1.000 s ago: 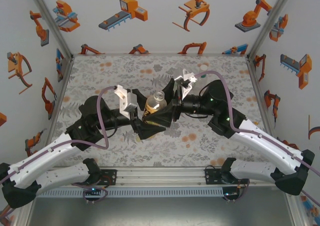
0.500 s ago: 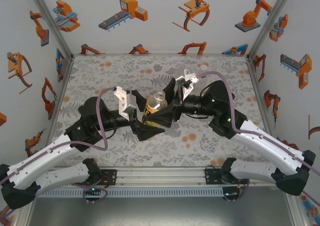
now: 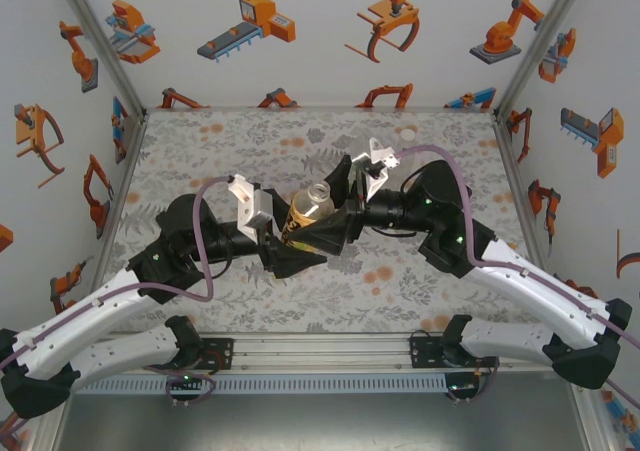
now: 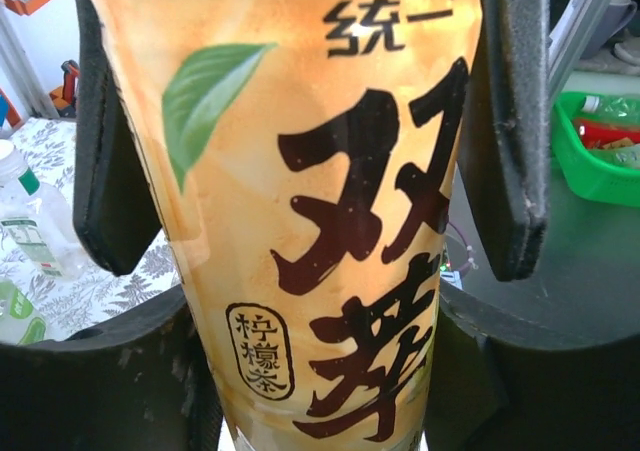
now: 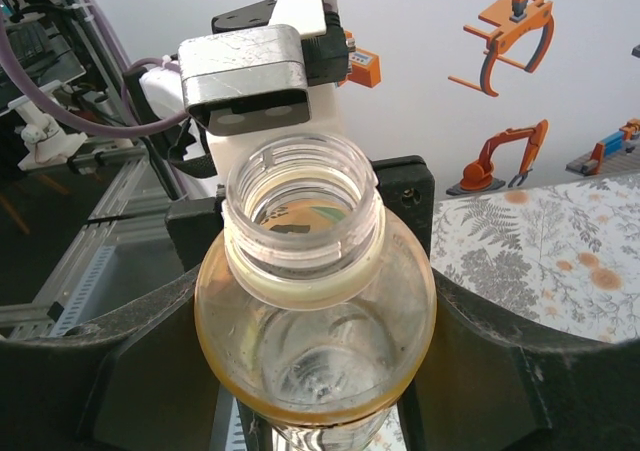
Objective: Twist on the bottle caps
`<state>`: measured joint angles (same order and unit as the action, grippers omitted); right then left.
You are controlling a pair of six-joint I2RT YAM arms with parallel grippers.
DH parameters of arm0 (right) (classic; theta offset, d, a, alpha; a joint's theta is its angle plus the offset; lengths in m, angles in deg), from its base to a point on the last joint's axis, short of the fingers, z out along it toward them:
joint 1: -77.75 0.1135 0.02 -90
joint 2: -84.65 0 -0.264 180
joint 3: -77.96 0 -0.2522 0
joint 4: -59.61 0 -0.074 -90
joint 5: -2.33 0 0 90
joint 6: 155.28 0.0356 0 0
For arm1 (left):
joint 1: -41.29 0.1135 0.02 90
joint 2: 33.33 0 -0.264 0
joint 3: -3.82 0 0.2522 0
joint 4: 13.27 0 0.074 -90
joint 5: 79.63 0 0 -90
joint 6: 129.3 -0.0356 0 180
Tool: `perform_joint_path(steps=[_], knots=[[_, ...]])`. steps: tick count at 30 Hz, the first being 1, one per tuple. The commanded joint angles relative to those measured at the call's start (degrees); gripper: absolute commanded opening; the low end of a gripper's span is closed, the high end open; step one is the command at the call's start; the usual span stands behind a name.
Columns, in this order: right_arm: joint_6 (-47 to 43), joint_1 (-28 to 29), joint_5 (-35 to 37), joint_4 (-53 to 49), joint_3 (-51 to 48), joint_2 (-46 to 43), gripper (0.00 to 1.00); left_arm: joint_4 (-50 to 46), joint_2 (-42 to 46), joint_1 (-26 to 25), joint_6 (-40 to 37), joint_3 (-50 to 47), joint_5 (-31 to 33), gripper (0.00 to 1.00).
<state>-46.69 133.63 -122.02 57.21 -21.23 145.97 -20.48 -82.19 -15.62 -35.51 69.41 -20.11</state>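
Note:
The amber bottle (image 3: 312, 203) with the yellow label (image 4: 300, 121) stands tilted above the middle of the table. Its threaded neck (image 5: 300, 211) is open, with no cap on it. My left gripper (image 3: 290, 254) comes in from the left and is shut on the bottle's labelled lower body, its fingers (image 4: 120, 171) pressed against both sides. My right gripper (image 3: 325, 233) comes in from the right and is shut on the bottle's shoulder just under the neck (image 5: 315, 371). A slim clear bottle (image 4: 35, 221) with a white-green label and a white top stands on the table behind.
Both arms meet over the flower-patterned table (image 3: 220, 141), whose far half lies open. White walls with orange robot stickers close off three sides. A green basket (image 4: 600, 151) with bottles sits on a dark surface off the table. A green-tinted object (image 4: 15, 311) lies near the slim bottle.
The left gripper's jaws have closed in on the bottle's lower body. The bottle and the right gripper have hardly moved.

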Motion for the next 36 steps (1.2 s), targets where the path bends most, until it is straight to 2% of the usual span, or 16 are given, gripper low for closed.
perform_joint_path(steps=[1,4,7,10,17,20,24,27,32,36], knots=[[-0.4,0.72,0.79,0.49,2.26,-0.56,0.18,-0.43,0.9,0.54,-0.28,-0.75,-0.73,0.51],[-1.62,0.76,2.64,-1.48,2.15,-1.45,0.54,-0.93,1.61,0.79,-0.6,-0.7,0.16,0.48],[-3.67,0.8,5.61,-5.19,2.43,-3.03,0.67,-3.08,2.64,1.09,-1.34,-0.38,2.83,0.41],[-5.25,0.76,8.98,-8.9,2.49,-4.46,0.72,-5.38,4.1,1.43,-2.38,-0.43,6.25,0.3],[-4.84,0.75,14.93,-13.11,0.31,-6.6,0.71,-10.84,7.5,1.97,-4.08,-0.23,14.61,0.11],[-2.67,0.77,20.65,-15.63,-1.56,-6.98,0.69,-14.44,9.89,2.15,-5.08,0.3,19.0,0.0],[2.78,0.81,30.11,-18.55,-4.74,-6.17,0.61,-18.3,13.61,2.33,-5.46,0.46,23.78,0.0],[7.96,0.8,34.65,-23.01,-4.93,-2.79,0.57,-19.77,16.5,2.32,-5.14,0.2,25.69,0.0],[17.46,1.22,35.05,-28.84,-2.91,7.06,0.45,-22.24,19.92,2.34,-4.46,0.25,27.23,0.0],[22.18,2.99,36.45,-32.21,0.35,16.82,0.38,-23.57,22.23,2.32,-3.24,0.34,28.07,0.0]])
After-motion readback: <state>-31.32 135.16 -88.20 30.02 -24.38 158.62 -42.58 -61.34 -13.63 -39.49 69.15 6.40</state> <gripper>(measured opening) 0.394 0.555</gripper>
